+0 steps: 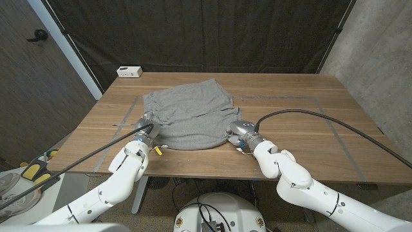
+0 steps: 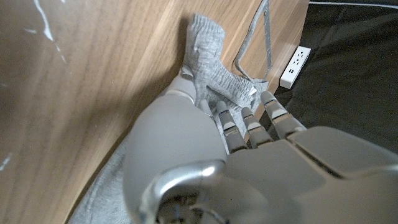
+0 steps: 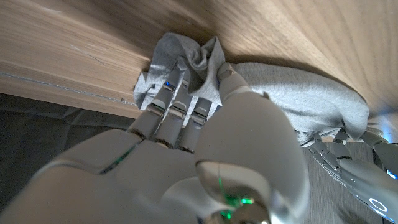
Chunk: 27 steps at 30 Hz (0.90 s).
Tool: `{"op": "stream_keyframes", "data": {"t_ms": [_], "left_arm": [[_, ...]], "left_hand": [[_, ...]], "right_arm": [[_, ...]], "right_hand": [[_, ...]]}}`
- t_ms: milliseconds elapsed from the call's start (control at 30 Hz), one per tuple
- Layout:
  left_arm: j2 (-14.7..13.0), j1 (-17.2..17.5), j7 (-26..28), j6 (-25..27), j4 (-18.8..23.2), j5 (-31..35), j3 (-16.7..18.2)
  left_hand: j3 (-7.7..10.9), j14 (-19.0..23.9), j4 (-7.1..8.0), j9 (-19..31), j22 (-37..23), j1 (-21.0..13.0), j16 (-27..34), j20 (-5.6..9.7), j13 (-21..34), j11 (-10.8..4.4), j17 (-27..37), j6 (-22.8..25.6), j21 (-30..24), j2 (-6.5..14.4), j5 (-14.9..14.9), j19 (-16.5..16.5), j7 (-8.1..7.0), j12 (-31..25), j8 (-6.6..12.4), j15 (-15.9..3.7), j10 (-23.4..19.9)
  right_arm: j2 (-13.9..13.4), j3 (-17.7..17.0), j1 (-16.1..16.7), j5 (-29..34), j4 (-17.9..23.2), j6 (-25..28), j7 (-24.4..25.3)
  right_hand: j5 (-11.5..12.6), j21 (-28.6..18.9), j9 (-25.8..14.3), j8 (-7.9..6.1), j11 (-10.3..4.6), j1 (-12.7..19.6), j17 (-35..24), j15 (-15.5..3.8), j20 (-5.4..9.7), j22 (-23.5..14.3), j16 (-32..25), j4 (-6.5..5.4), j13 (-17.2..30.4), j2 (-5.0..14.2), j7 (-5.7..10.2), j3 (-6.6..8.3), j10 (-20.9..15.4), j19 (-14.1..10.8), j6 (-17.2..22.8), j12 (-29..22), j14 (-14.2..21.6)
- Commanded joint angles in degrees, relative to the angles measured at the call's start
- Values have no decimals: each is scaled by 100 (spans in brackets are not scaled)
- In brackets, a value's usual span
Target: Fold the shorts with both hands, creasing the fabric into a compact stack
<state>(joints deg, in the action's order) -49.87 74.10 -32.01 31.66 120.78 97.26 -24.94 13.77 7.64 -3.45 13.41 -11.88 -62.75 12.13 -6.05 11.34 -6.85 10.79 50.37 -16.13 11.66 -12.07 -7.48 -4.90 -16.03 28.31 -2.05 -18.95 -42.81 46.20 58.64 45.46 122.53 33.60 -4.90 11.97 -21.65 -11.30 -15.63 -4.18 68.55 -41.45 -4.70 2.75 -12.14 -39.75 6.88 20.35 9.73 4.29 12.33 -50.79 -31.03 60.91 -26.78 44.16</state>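
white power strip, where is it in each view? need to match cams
Head view: power strip on the table's far left corner, beyond the grey shorts.
Left wrist view: power strip past the fingers, at the table edge.
Right wrist view: not in it.
Shared landmark: the shorts.

Nope, no readable text, labels, brands, numbers or signs anywhere in these shots, as far as I can see.
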Motion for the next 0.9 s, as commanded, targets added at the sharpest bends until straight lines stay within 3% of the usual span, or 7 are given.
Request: {"op": "stream_keyframes", "data": {"t_ms": [33, 267, 300, 600, 767, 900], "left_arm": [[108, 0, 99, 202, 291, 239, 43], [361, 53, -686, 170, 733, 614, 214], [440, 44, -878, 153, 795, 708, 236], [1156, 2, -2344, -330, 1251, 1801, 361], [1465, 121, -2569, -501, 1407, 2118, 538], [1739, 239, -2684, -552, 1624, 2003, 771]], "left_hand": [[133, 88, 8, -20, -31, -43, -33, 120, 16, -38, -25, 305, -56, -64, 20, -63, 73, 10, 58, -320, -131], [304, 81, -57, -70, -34, -96, -99, 64, 12, -16, -66, 540, -61, -70, 69, -30, 461, 50, 69, -266, -176], [357, 76, -57, -71, -35, -98, -114, 68, 10, -22, -72, 617, -65, -63, 70, -27, 570, 59, 79, -271, -196], [529, -112, 6, 95, -41, -56, -170, 1, 14, 41, -59, 750, -31, -56, 27, 118, 569, 134, 196, -149, -160], [568, -119, -31, 172, -43, -69, -167, 55, 14, 1, -77, 838, -33, -124, 5, 138, 579, 127, 269, -173, -251], [642, -108, -155, 258, -42, -160, -164, 157, 10, -31, -99, 987, -45, -173, -33, 138, 741, 128, 362, -253, -351]], "right_arm": [[-202, -310, 248, -257, 166, -201, 554], [-305, -568, 499, -386, 300, -219, 993], [-332, -611, 509, -459, 307, -284, 1012], [-448, -807, 629, -523, 438, -363, 1218], [-496, -870, 685, -441, 470, -420, 1406], [-542, -907, 696, -402, 531, -466, 1415]], "right_hand": [[4, -46, -25, 15, 82, 48, -53, -799, -51, -18, -24, 33, 44, -1, -61, 56, -61, -57, 88, -79, 112], [5, -68, -28, 11, 99, 71, -66, -786, -79, -14, -2, 57, 67, -17, -103, 83, -88, -72, 134, -104, 127], [4, -68, -28, 13, 117, 70, -73, -785, -81, -14, -9, 59, 70, -24, -105, 83, -80, -67, 133, -103, 138], [8, -77, -34, 27, 76, 57, -103, -768, -79, -10, 0, 49, 97, -13, -118, 102, -89, -46, 131, -123, 147], [24, -88, -38, 28, 66, 93, -106, -791, -79, -8, 47, 73, 115, -14, -100, 137, -51, -42, 152, -119, 112], [34, -95, -39, 32, 43, 115, -96, -799, -84, -6, 90, 89, 126, -19, -88, 161, -13, -37, 162, -110, 93]]}}
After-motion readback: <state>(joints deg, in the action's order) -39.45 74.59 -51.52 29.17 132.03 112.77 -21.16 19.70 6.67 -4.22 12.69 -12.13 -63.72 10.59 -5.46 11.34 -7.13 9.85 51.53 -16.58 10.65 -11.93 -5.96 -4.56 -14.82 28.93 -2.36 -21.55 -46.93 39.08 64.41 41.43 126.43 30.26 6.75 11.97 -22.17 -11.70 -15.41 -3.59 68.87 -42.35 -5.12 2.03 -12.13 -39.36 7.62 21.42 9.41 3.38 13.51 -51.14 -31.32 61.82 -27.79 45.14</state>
